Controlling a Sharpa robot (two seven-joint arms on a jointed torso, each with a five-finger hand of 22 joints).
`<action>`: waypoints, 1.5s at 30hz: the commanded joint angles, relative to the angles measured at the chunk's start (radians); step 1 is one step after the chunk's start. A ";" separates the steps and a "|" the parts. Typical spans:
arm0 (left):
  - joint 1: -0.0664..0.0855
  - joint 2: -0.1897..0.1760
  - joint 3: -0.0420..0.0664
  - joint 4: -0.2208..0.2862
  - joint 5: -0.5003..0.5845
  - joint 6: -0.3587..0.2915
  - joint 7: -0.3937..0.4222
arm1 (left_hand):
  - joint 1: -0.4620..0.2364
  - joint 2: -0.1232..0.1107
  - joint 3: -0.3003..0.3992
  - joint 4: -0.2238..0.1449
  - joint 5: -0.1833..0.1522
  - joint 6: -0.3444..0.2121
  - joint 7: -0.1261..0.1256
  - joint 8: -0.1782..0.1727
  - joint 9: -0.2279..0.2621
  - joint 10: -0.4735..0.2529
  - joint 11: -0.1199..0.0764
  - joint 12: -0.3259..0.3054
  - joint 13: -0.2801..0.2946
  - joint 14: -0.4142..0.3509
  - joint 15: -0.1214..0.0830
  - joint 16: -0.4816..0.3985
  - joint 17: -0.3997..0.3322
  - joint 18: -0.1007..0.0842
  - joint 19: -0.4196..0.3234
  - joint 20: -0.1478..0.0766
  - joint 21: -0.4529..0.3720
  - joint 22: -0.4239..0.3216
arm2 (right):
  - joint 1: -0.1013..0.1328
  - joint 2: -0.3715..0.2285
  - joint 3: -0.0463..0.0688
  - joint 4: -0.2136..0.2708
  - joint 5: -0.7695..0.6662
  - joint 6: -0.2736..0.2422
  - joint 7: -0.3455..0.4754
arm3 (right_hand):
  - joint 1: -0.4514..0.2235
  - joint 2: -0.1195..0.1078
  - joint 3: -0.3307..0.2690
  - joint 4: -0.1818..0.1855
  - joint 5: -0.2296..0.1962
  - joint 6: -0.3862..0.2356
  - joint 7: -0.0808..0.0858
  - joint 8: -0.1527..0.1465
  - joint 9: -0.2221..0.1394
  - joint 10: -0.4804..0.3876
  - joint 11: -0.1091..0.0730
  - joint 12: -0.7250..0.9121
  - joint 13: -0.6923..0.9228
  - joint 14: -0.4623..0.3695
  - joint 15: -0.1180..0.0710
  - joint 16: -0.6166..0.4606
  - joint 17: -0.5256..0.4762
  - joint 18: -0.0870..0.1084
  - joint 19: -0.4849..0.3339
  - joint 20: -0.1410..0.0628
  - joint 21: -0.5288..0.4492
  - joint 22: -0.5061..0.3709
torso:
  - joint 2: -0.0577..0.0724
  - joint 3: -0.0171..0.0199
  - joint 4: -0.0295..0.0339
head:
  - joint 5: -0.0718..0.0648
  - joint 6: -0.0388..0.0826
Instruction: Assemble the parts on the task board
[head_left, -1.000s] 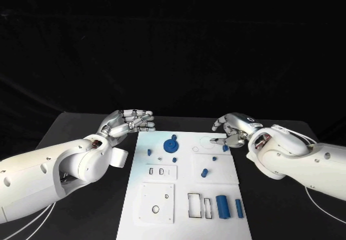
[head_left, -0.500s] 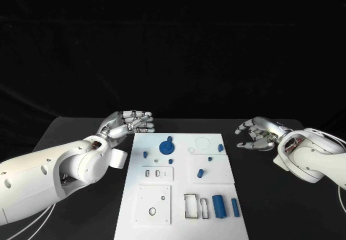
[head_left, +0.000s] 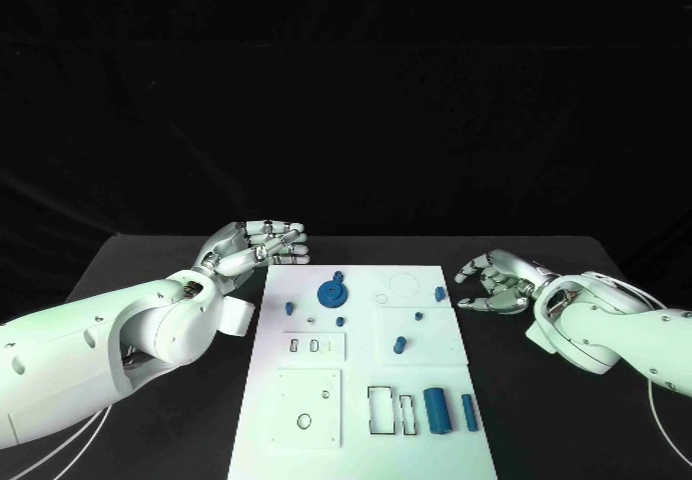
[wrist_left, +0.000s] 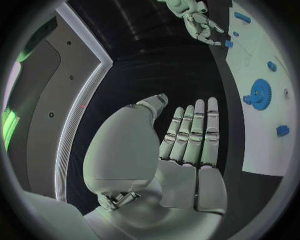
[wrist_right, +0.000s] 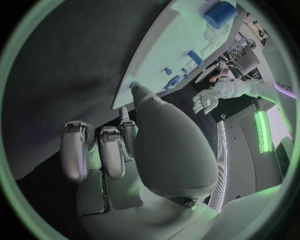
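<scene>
From my head view, I am seeing what has just changed: a second ago my right hand (head_left: 498, 285) was over the task board (head_left: 368, 395), fingertips down by the small ring outline near its far right corner; now it is hanging off the board's right edge above the black table (head_left: 159, 265), fingers curled loosely inward and apart, holding nothing. The blue gear (head_left: 333, 293) is lying flat on the far part of the board, a small blue part (head_left: 440, 294) is sitting at the board's right edge just beside that hand, and the two blue bars (head_left: 450, 412) are resting near the front right. I am reading this as my right hand coming back in to pick up that small blue part. My left hand (head_left: 264, 244) is hovering at the board's far left corner as it was before, fingers straight and close together, empty. From my left wrist view, I am seeing that hand (wrist_left: 187, 137) flat and extended over the dark table, gripping nothing, with the gear (wrist_left: 259, 94) on the white board nearby. From my right wrist view, my right hand (wrist_right: 119, 150) is bending its fingers above the dark surface, nothing between them, the board's edge (wrist_right: 156, 65) just beyond. The table is matte black, and the room behind is dark.
</scene>
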 joint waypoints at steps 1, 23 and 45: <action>0.000 0.001 0.000 0.001 -0.008 0.026 0.016 | -0.009 0.004 -0.004 -0.001 0.000 -0.004 0.033 -0.003 0.000 -0.006 0.004 -0.004 0.001 -0.004 0.001 -0.005 0.001 0.009 -0.009 0.001 -0.006 -0.001 | -0.007 0.013 0.000 -0.010 0.038 -0.028 0.029 | 0.003 0.011 0.003 0.007 -0.002 -0.001 -0.001 -0.004 -0.001 0.002 0.003 0.003 0.038 0.097 0.007 -0.003 0.220 -0.001 0.003 0.005 -0.002 0.134 | 0.000 -0.0022 -0.0020 | 0.003 0.002; -0.001 -0.009 0.000 0.001 -0.008 0.028 0.012 | -0.008 0.007 -0.002 -0.002 0.000 -0.004 0.033 -0.003 0.001 -0.006 0.004 -0.004 0.001 -0.004 0.001 -0.005 0.002 0.010 -0.007 0.001 -0.005 0.000 | -0.016 0.066 0.001 -0.037 0.064 -0.028 0.039 | 0.006 0.045 0.042 0.021 -0.002 0.033 -0.005 0.004 -0.007 0.014 -0.001 0.015 0.051 0.099 0.004 0.000 0.230 -0.003 0.010 0.003 0.006 0.142 | 0.000 -0.0043 -0.0003 | 0.002 -0.008; -0.001 -0.011 0.000 0.001 -0.008 0.029 0.008 | -0.006 0.011 0.001 -0.004 0.001 -0.004 0.033 -0.003 0.001 -0.006 0.004 -0.004 0.001 -0.005 0.000 -0.007 0.003 0.011 -0.004 0.000 -0.002 0.000 | -0.023 0.092 0.001 -0.054 0.041 0.010 0.031 | 0.021 0.043 0.065 0.009 -0.002 0.048 -0.007 0.005 -0.011 0.016 -0.003 0.016 0.053 0.099 0.002 0.000 0.233 -0.004 0.011 0.002 0.008 0.145 | -0.001 -0.0043 -0.0027 | 0.008 -0.018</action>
